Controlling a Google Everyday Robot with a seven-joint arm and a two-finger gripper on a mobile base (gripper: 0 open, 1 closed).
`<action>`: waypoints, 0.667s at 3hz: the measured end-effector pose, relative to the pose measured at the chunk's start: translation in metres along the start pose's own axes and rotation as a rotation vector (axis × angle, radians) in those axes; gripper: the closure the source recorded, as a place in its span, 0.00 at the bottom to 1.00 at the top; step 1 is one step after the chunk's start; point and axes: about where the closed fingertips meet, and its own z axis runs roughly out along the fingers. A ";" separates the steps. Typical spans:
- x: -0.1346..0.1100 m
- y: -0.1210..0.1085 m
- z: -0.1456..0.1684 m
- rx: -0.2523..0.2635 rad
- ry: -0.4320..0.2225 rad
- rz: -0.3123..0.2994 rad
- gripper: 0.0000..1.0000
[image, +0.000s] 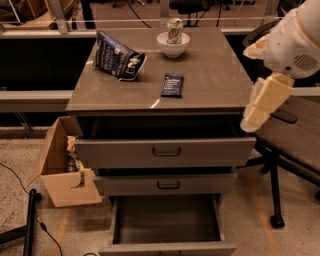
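Note:
My gripper (263, 102), cream-coloured, hangs at the right of the camera view on the end of the white arm (295, 42). It is beside the right front corner of the grey cabinet top (215, 82) and holds nothing that I can see. The nearest thing is the top drawer (165, 151), which stands slightly pulled out. On the cabinet top lie a dark snack bar (172, 85) and a crumpled blue chip bag (117, 59). Behind them is a white bowl (173, 46) with a can (174, 31) standing in it.
The middle drawer (167, 184) is nearly shut, and the bottom drawer (167, 222) is pulled far out with nothing inside. An open cardboard box (62, 172) sits on the floor at the left. A dark chair (295, 132) stands at the right, under the arm.

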 end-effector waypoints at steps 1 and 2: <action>-0.043 -0.042 0.037 0.006 -0.171 -0.003 0.00; -0.074 -0.089 0.085 0.022 -0.313 0.070 0.00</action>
